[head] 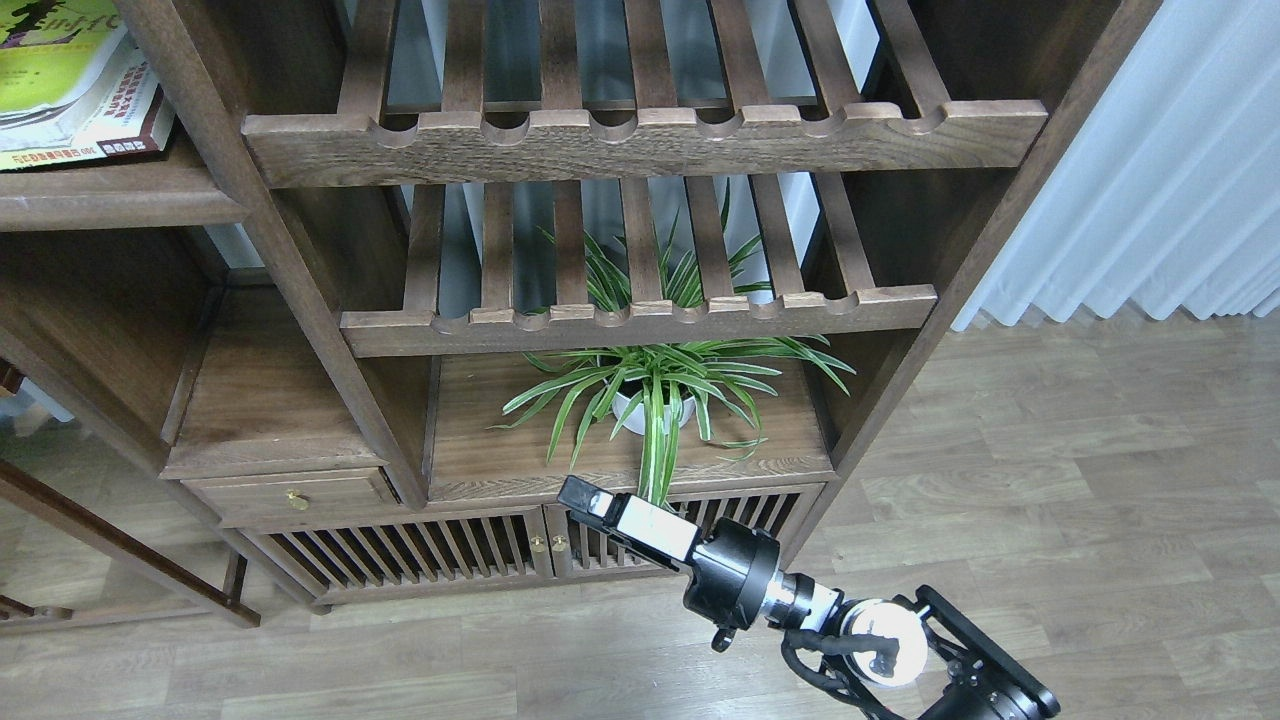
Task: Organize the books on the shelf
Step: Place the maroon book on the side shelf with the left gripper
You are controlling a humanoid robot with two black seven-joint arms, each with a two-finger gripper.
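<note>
Two books lie stacked at the top left: the lime-yellow, white-bordered one [45,55] on top of a second book [115,125] with a pale spine. They rest on the shelf [120,200], a flat dark brown board with a rounded front edge. The maroon book is out of view. My left gripper is out of view. My right gripper [580,495] hangs low in front of the cabinet's slatted doors, apart from the books; it is seen from the side and its fingers cannot be told apart.
Two slatted racks with notched rails [640,140] [640,315] fill the cabinet's middle. A spider plant in a white pot [650,395] stands below them. A small drawer with a brass knob [295,497] sits at lower left. Grey curtain [1150,170] hangs at right over wood floor.
</note>
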